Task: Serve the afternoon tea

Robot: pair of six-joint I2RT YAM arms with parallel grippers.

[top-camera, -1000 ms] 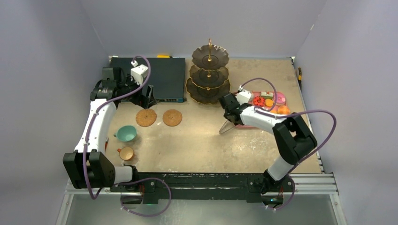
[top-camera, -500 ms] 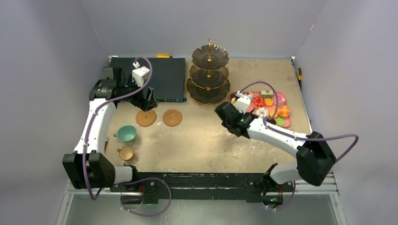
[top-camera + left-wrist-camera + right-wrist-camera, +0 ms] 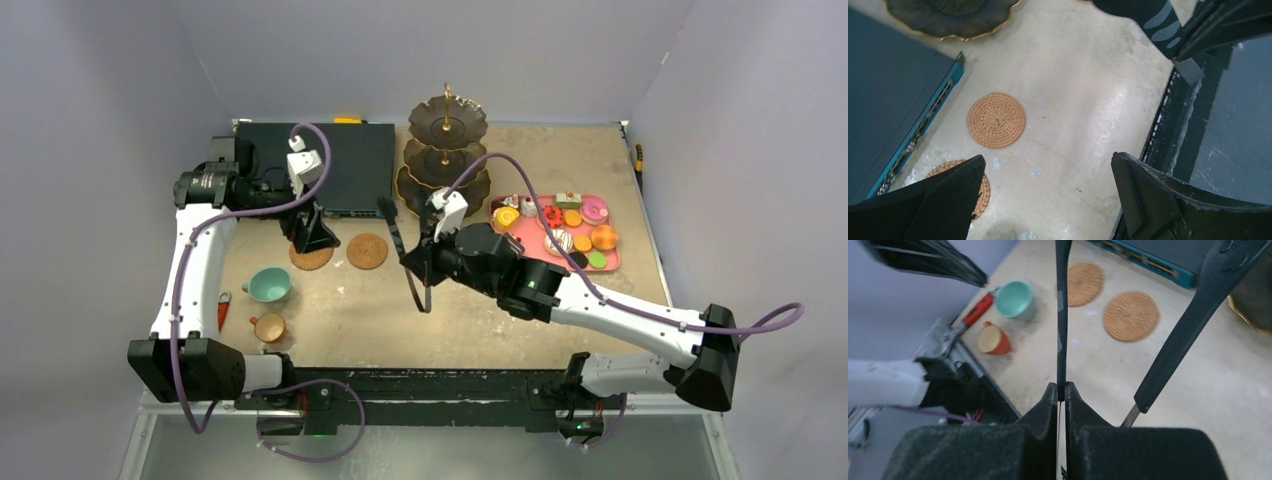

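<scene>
Right wrist view: your right gripper (image 3: pixel 1061 390) pinches one thin arm of the tongs (image 3: pixel 1062 315), probably slippery; your left gripper (image 3: pixel 1048 172) hangs open by a light, flat coaster (image 3: pixel 996 120); take its edge.

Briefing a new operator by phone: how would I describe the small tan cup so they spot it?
Go to the near-left corner of the table, beside the left arm. Two cups stand there; the tan cup is nearer the edge, smaller than the teal cup and orange-brown outside.

Box (image 3: pixel 340 165) left of stand (image 3: pixel 446 160); tray (image 3: pixel 611 265) with cakes (image 3: pixel 573 218) right of it; tongs (image 3: pixel 393 225) in my right gripper (image 3: pixel 1061 392) before it; coasters (image 3: pixel 367 250) front-left; larger cup (image 3: pixel 269 285), smaller cup (image 3: pixel 269 327) further front-left.
</scene>
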